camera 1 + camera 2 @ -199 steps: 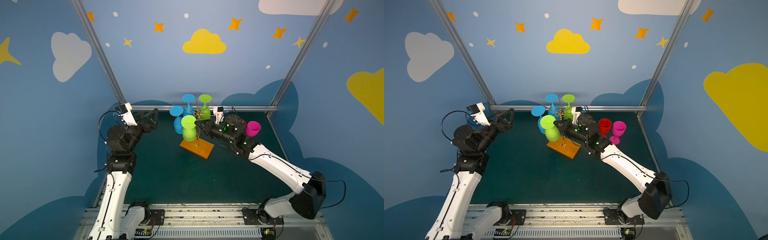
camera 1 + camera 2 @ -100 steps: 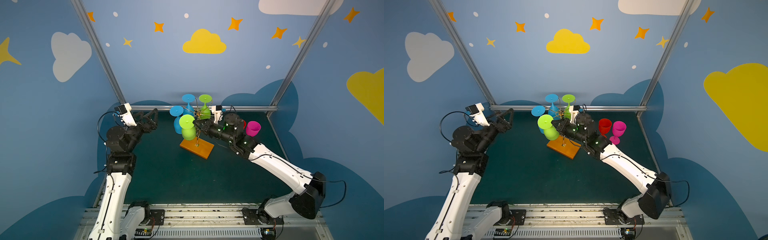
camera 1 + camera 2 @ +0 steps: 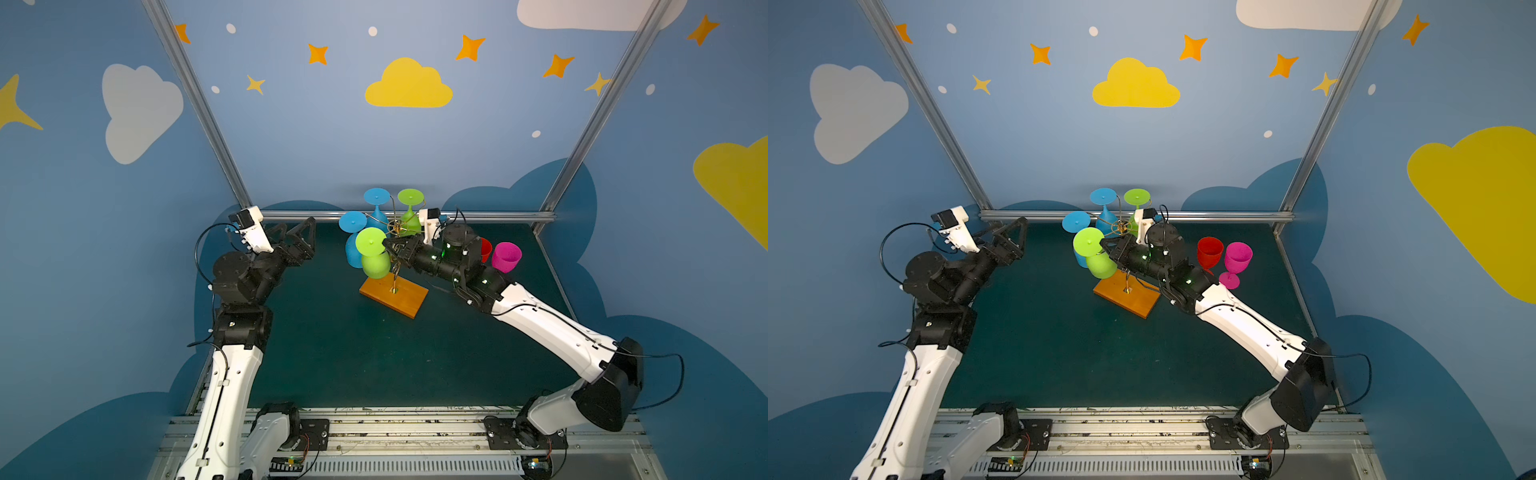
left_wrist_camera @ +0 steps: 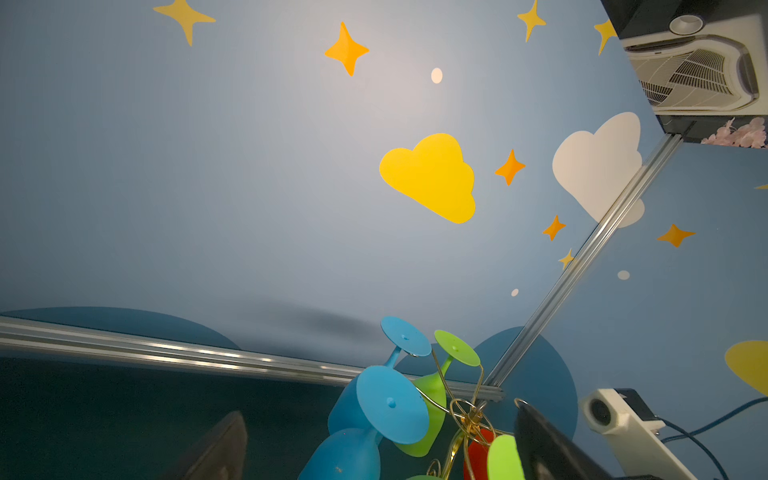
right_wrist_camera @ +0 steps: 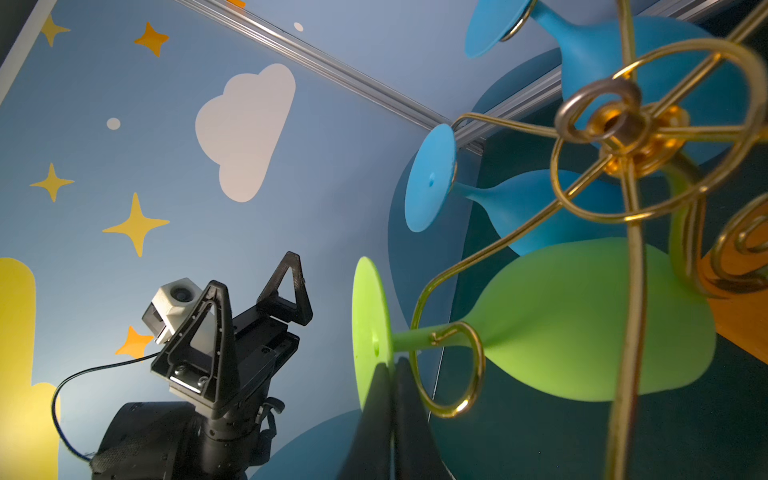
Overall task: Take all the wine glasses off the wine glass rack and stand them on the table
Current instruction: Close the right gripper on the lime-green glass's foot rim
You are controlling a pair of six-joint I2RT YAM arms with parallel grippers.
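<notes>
The right tool is pinched tight at the foot of the lime-green plastic wine glass, which hangs upside down from the thin gold wire rack with the orange wooden base. The left tool stands wide, well apart from that rack.

place: robot lab cell | evidence: cloud-and-star painted walls, aluminium frame posts, arm-mounting rail
</notes>
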